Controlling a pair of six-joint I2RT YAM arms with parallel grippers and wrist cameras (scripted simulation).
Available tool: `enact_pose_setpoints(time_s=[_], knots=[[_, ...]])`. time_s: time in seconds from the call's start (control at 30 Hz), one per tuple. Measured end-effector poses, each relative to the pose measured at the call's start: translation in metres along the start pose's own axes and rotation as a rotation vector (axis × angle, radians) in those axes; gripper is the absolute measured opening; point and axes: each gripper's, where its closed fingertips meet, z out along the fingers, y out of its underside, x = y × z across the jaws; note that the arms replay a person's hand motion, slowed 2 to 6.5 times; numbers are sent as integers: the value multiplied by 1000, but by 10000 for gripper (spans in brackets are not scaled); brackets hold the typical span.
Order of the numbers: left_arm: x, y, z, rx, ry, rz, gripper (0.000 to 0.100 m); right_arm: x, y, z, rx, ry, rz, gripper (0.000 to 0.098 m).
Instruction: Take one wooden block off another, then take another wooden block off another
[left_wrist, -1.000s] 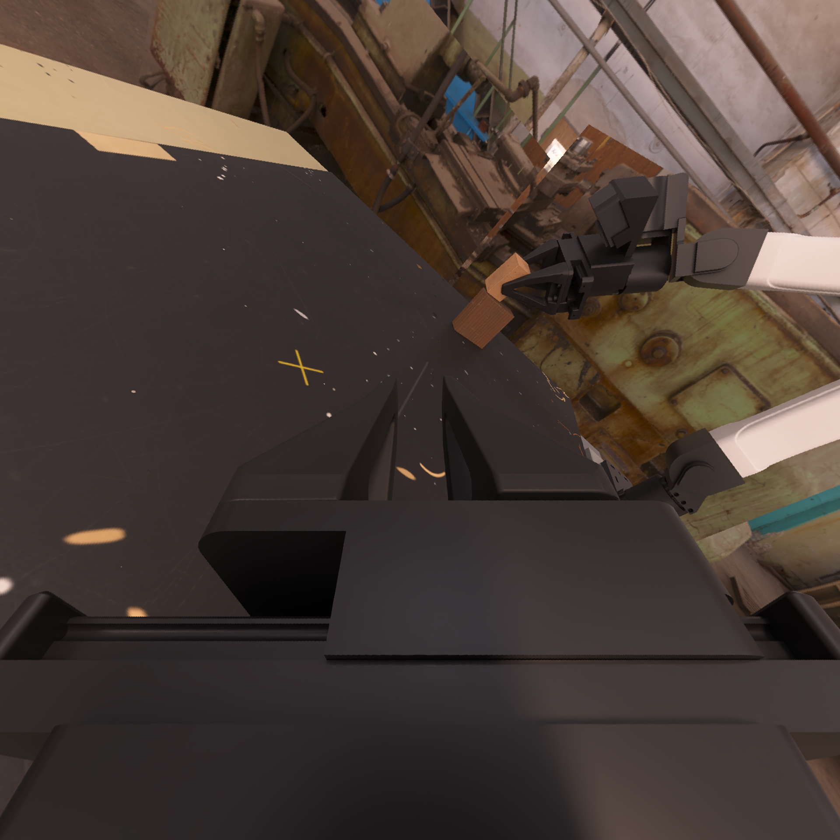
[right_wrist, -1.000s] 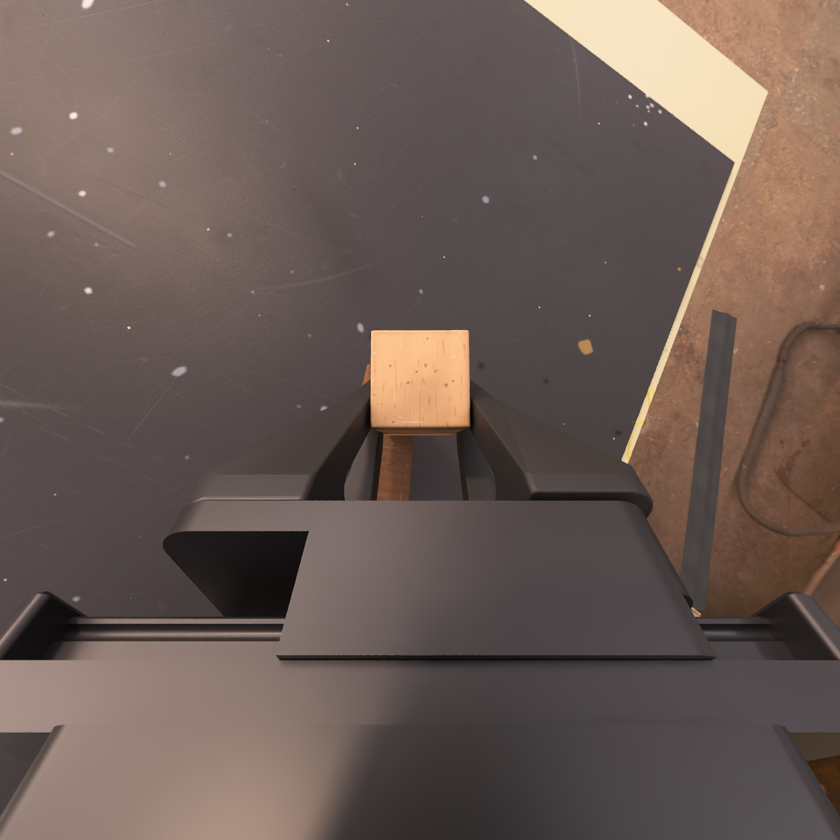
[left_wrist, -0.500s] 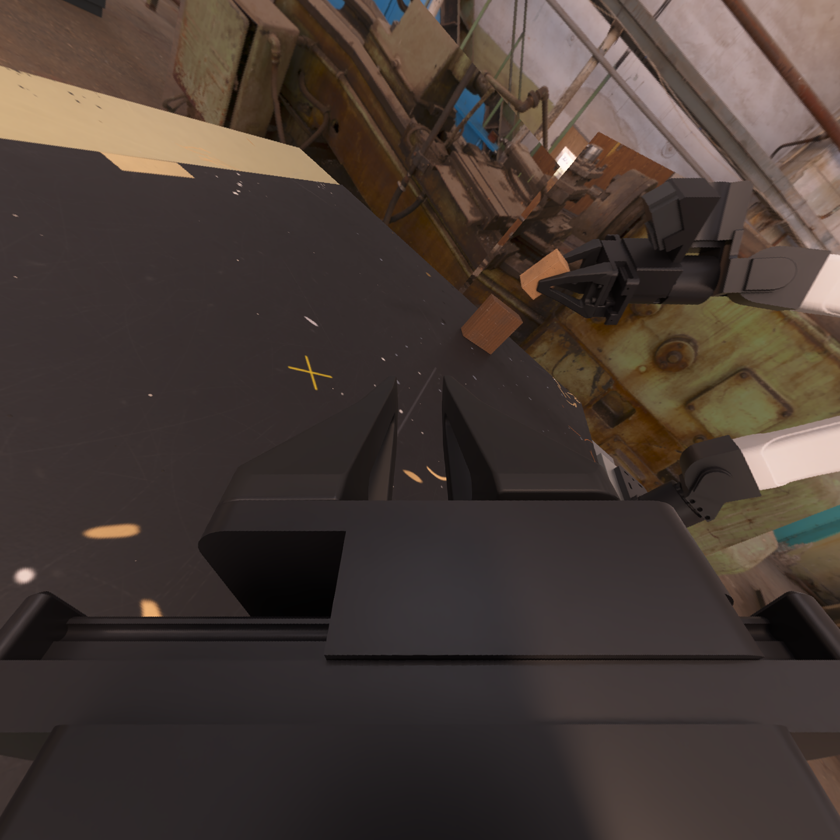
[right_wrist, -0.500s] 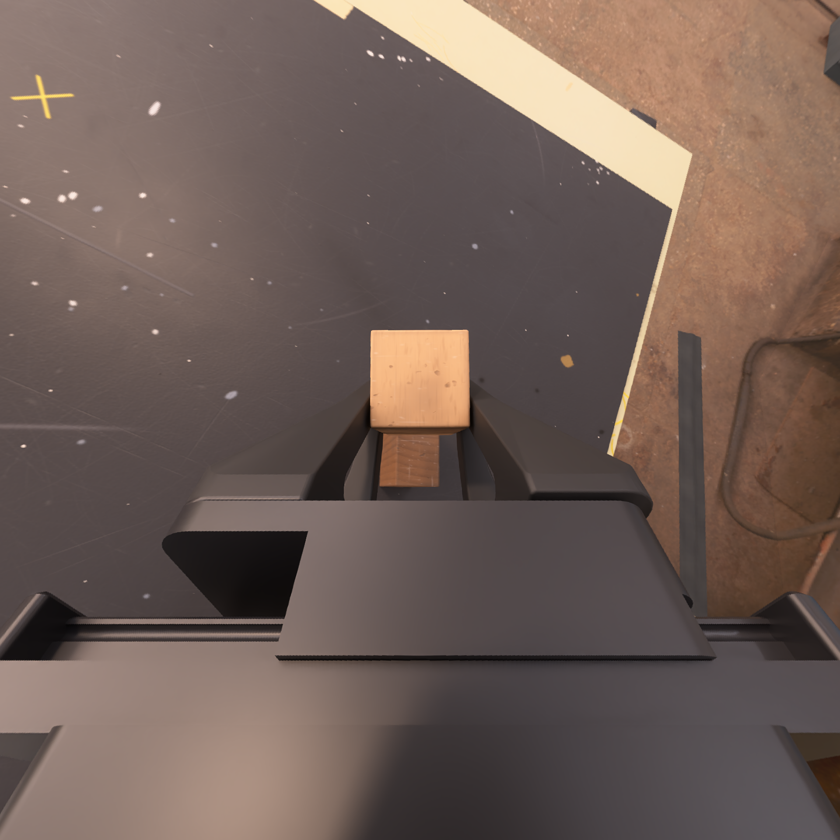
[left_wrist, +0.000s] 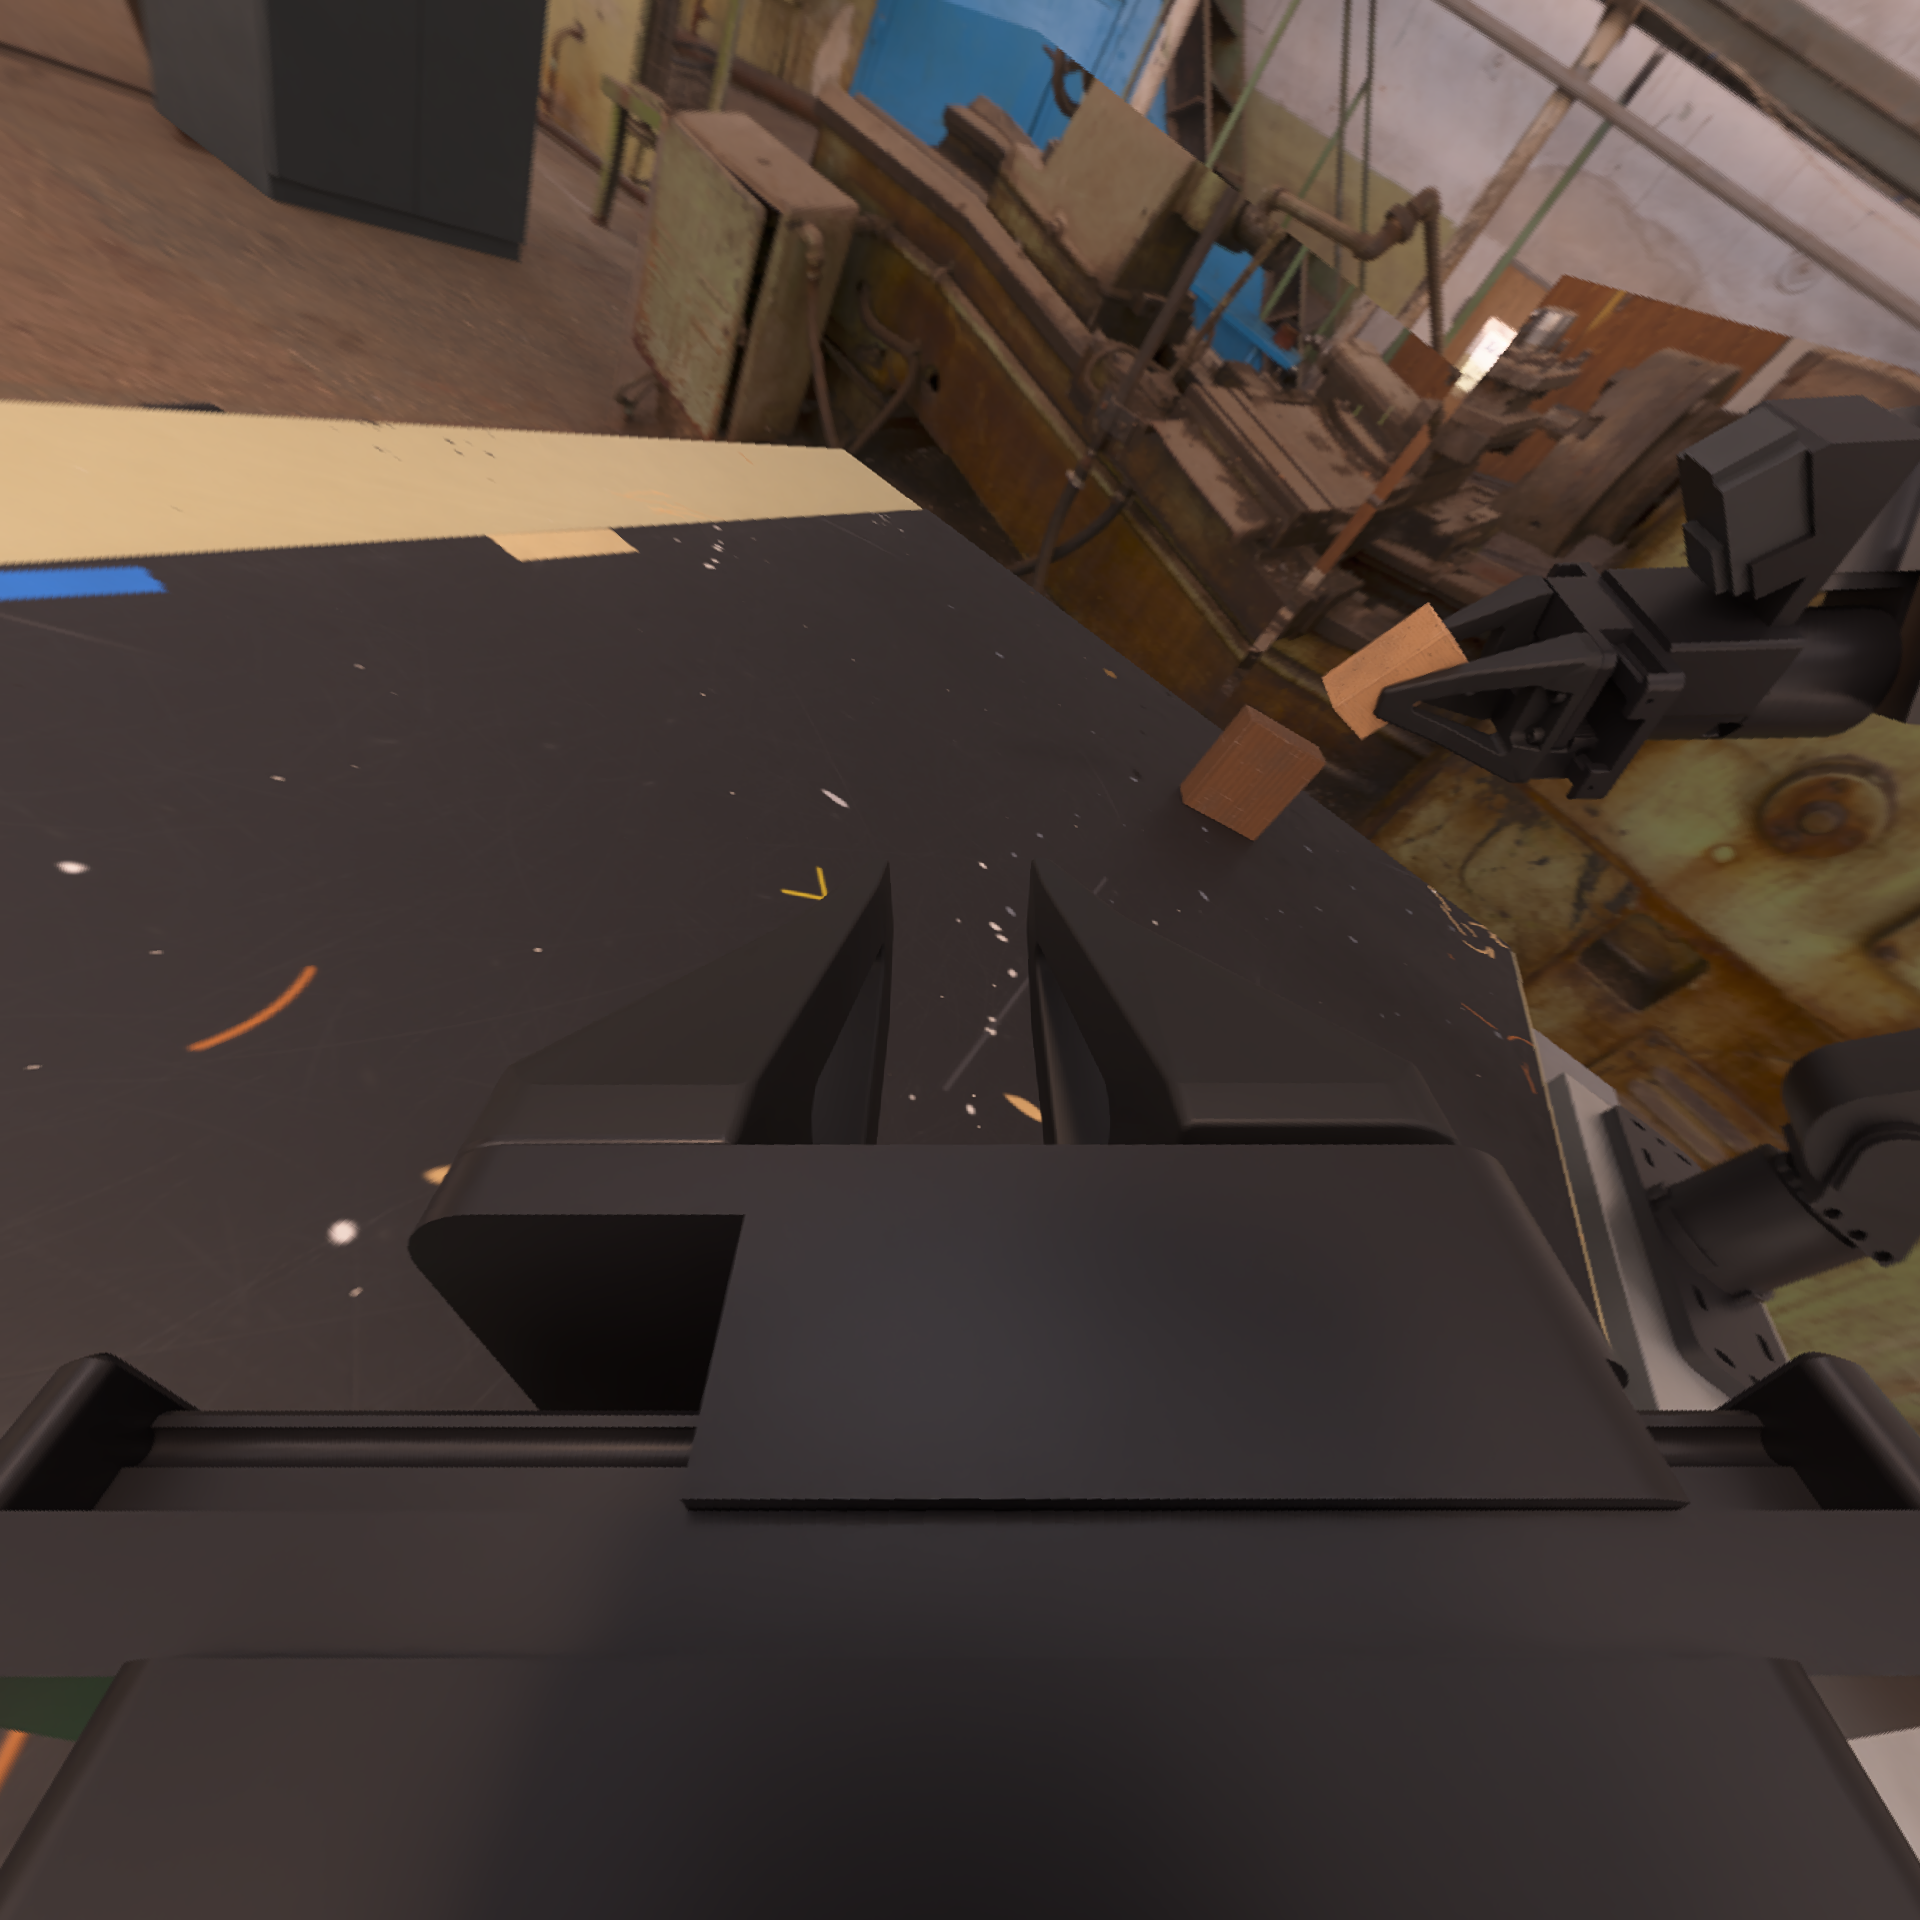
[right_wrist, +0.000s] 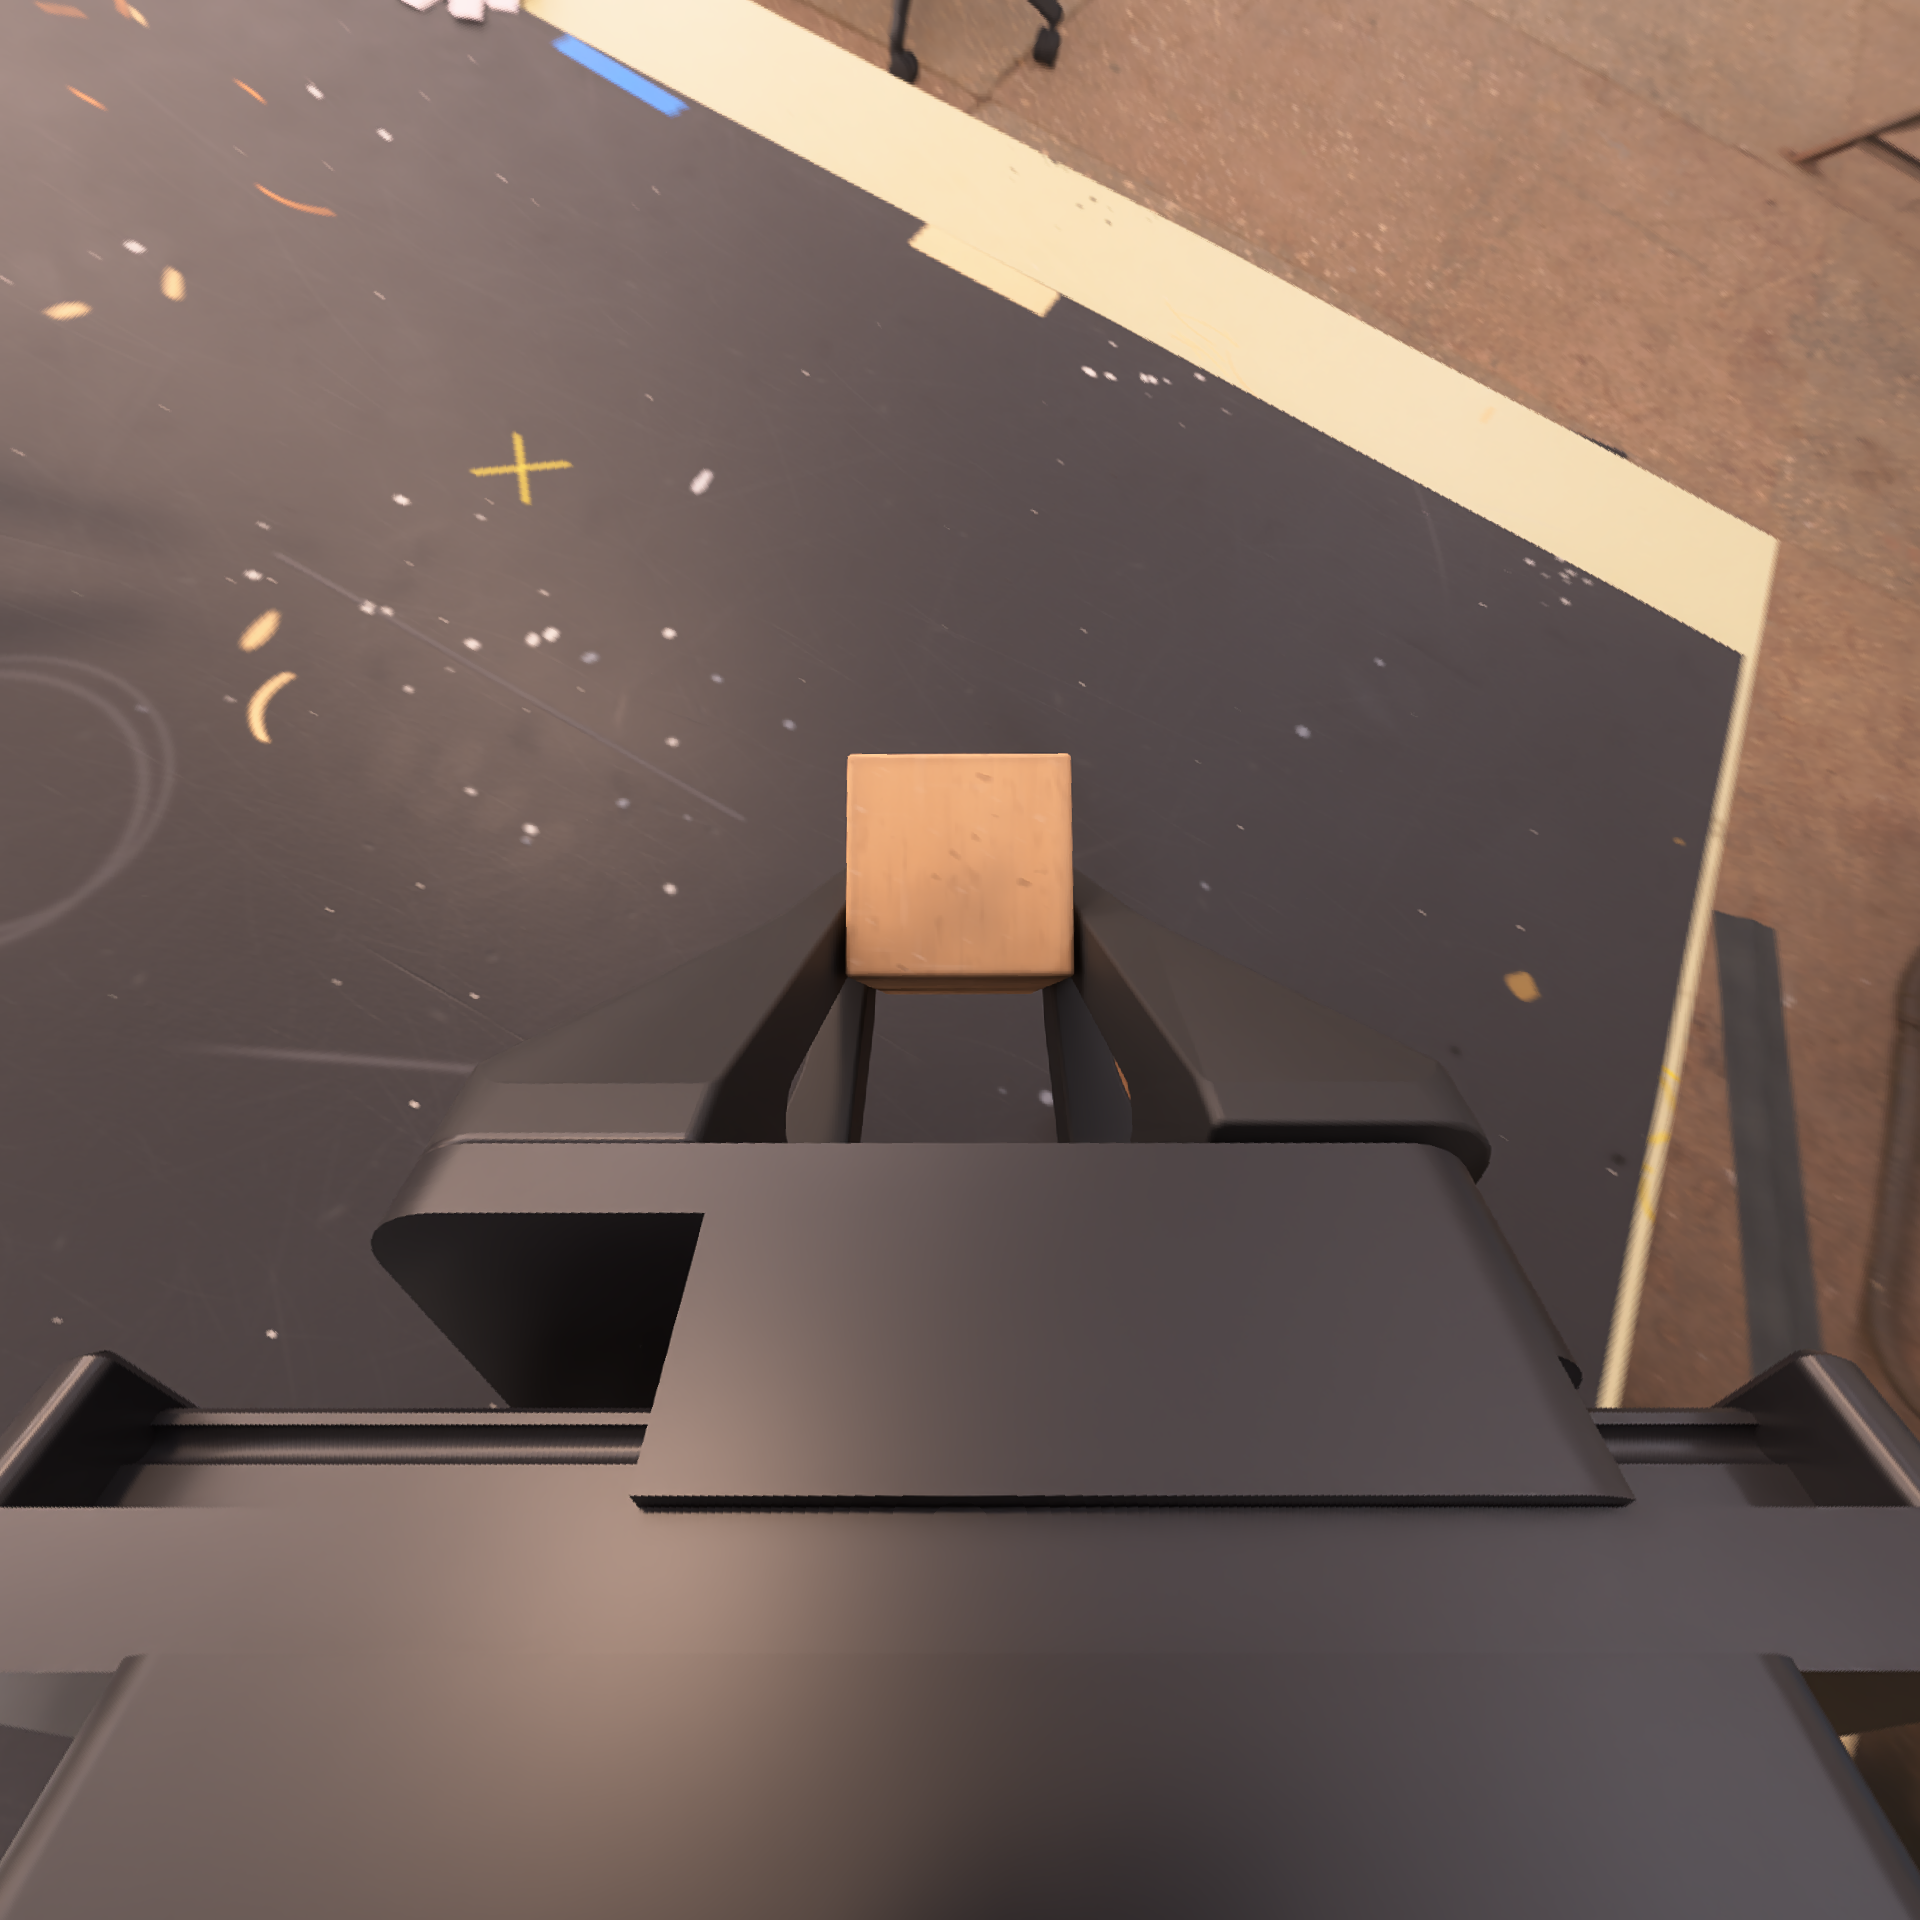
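My right gripper (right_wrist: 958, 935) is shut on a light wooden block (right_wrist: 958, 862) and holds it in the air above the black table (right_wrist: 1247, 727). In the left wrist view the same right gripper (left_wrist: 1382, 691) holds the light block (left_wrist: 1392, 670) up and to the right of a darker brown block (left_wrist: 1252, 774). The brown block sits alone near the table's far right edge, apart from the light one. It is hidden in the right wrist view. My left gripper (left_wrist: 958, 904) hovers over the table, empty, its jaws a narrow gap apart, well short of the brown block.
A yellow cross mark (right_wrist: 520, 468) lies on the table left of the held block. A cream border (right_wrist: 1351, 395) with blue tape (right_wrist: 613, 68) runs along the table edge. The right arm's base (left_wrist: 1766, 1226) stands at the table's right side. Rusty machinery (left_wrist: 1143, 312) stands beyond.
My right gripper has lifted the light block off the brown block and risen higher. The brown block stays on the table. My left gripper has shifted over the table, its jaws slightly wider open.
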Motion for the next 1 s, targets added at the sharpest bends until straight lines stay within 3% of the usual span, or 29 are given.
enact_pose_setpoints(time_s=[0.27, 0.6, 0.77, 1.0], knots=[[5, -18, -38, 71, -155, 88, 318, -32, 2, 27, 47, -107, 46, 265], [19, -44, -116, 149, -384, 169, 342, -62, 21, 64, 13, -223, 53, 265], [20, -59, -164, 121, -569, 241, 382, -67, 29, 77, -9, -250, 50, 265], [9, -71, -239, 51, -896, 326, 433, -67, 31, 87, -25, -265, 47, 266]])
